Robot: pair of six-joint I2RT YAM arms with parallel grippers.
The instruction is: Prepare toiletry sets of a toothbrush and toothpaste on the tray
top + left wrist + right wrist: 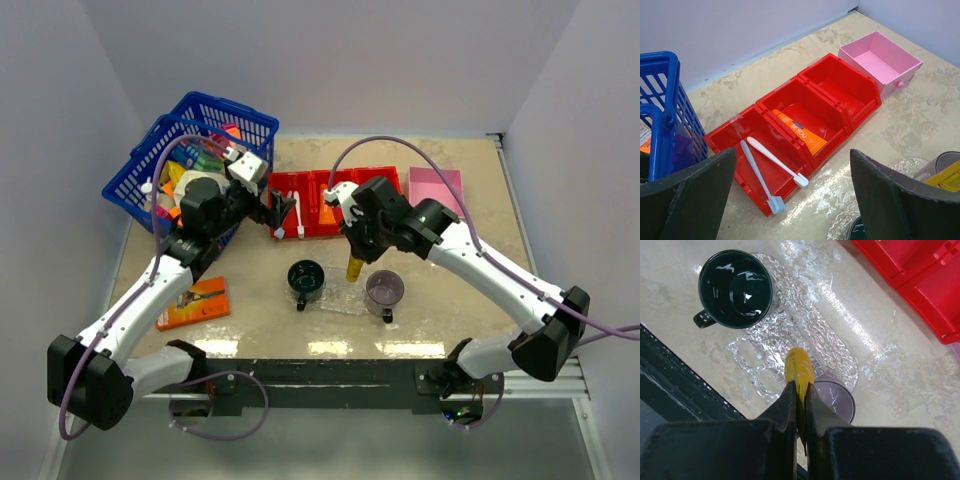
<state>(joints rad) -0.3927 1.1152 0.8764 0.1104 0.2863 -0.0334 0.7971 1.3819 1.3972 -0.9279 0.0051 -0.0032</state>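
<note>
Beige tabletop, centre frame: your right gripper (799, 388) pinches the yellow tube (799, 366) above the tray (812, 330) (apparently to set down); your left gripper (792, 156) gapes toward the toothbrushes (773, 158).

One clear read here: white letters spelling "BE YOU" run along the orange tube (799, 131), which lies in the middle compartment of the red bin (840, 75). There's dark print on the yellow tube (946, 178) at the edge of the left wrist view, and printing on the orange flat pack (195, 302) on the table (260, 300), but neither can be made out.
</note>
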